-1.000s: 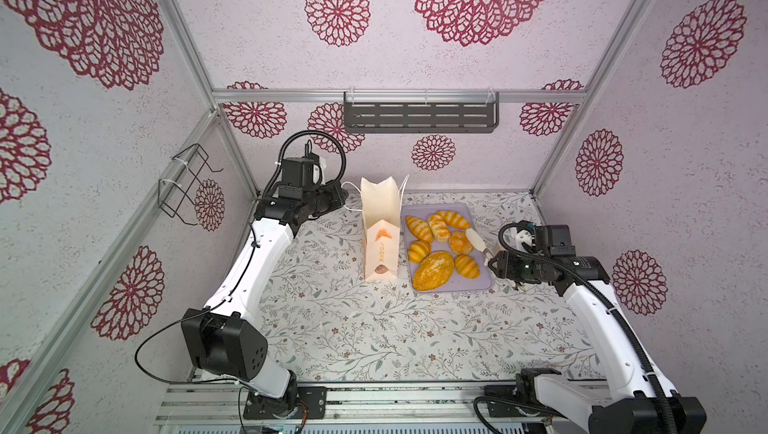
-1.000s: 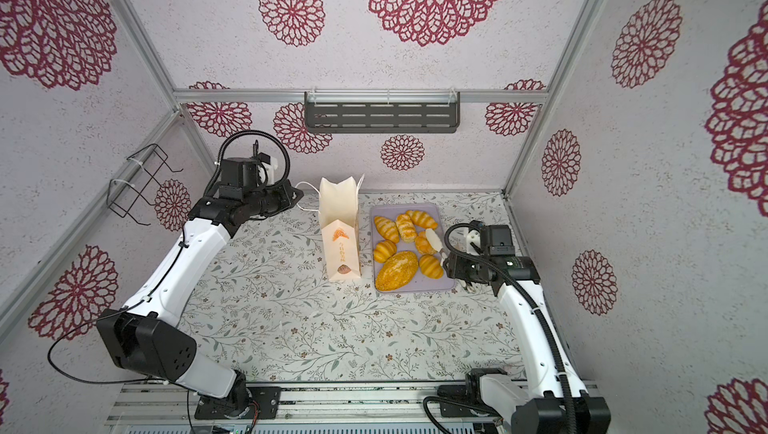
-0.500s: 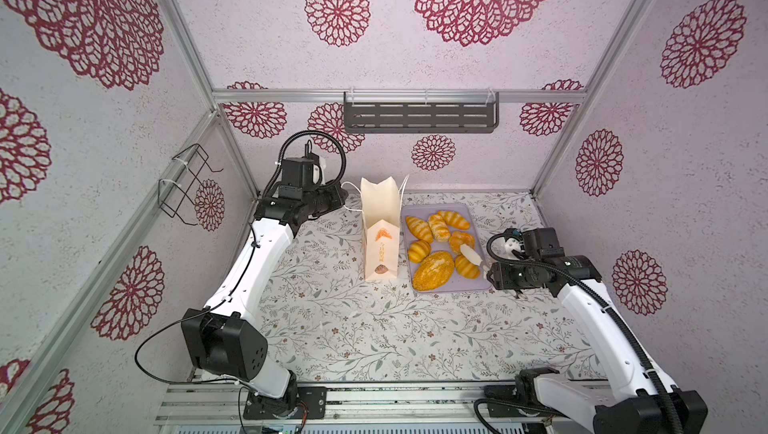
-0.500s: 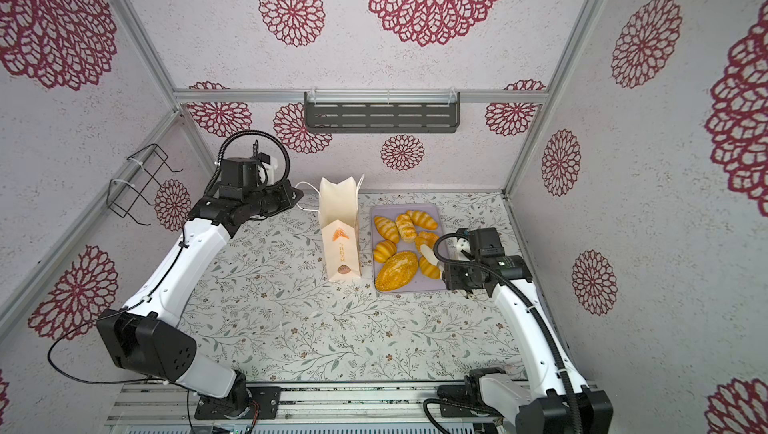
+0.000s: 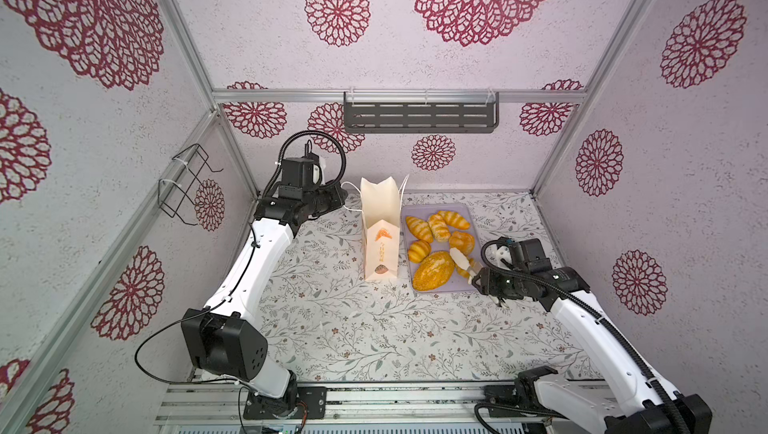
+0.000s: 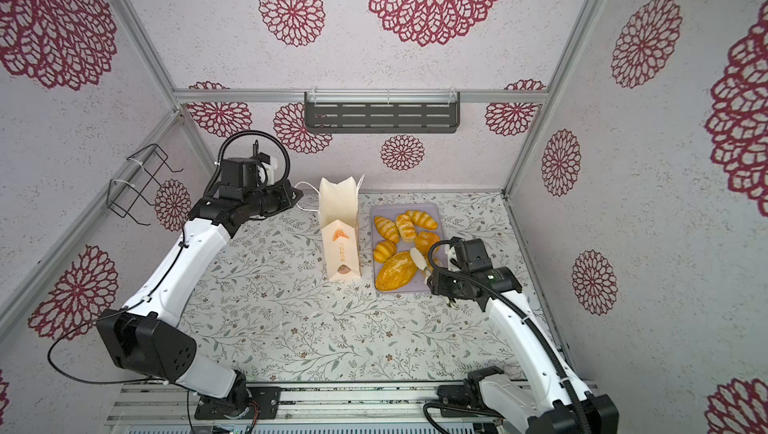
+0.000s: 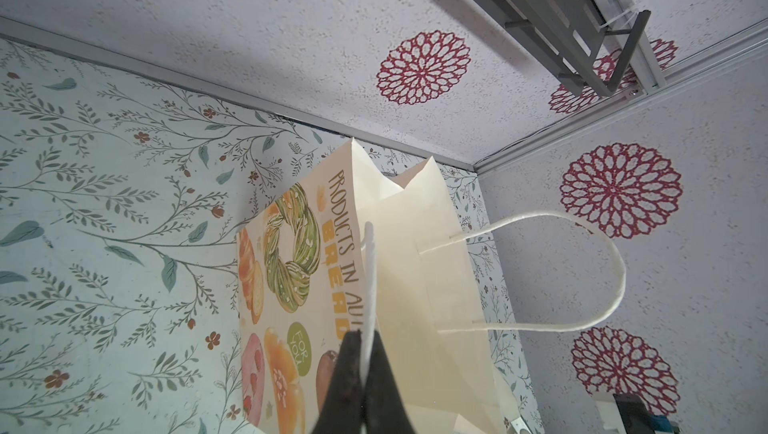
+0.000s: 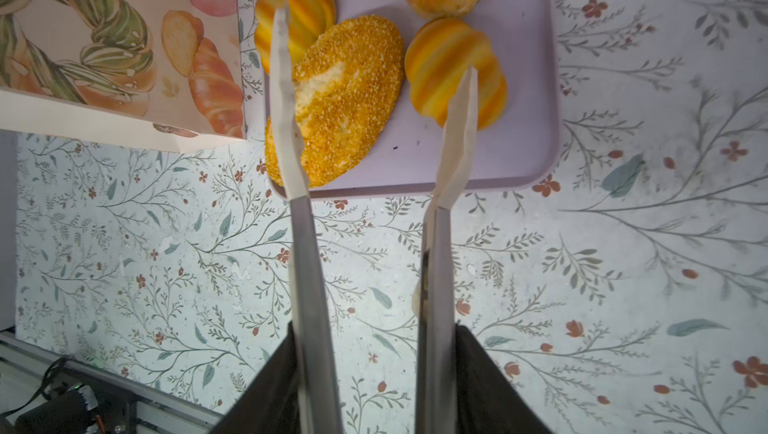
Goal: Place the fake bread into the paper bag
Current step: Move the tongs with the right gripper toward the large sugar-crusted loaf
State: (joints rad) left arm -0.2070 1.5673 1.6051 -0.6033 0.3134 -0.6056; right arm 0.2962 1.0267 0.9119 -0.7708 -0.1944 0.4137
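The bread lies all on the lilac tray, right of the bag in both top views; no piece is seen in the bag. The striped rolls are at the far side of the tray. The big speckled loaf is at the near edge, at the side toward the bag. The bag stands upright on the table, just beside the tray, with its mouth open. The left gripper is clenched on a white cord handle of the bag, and the cord runs straight from the bag's rim into the closed jaws. The second handle hangs free in a loop on the other side of the bag. The right gripper is over the near part of the tray and its jaws stand apart. In the right wrist view one finger crosses the edge of the loaf, near a small striped roll. The other finger lies over a round striped bun. Part of the loaf shows in the gap between them. This gripper grasps nothing that I can see, and I cannot tell if its fingers touch the bread or only hang above it.
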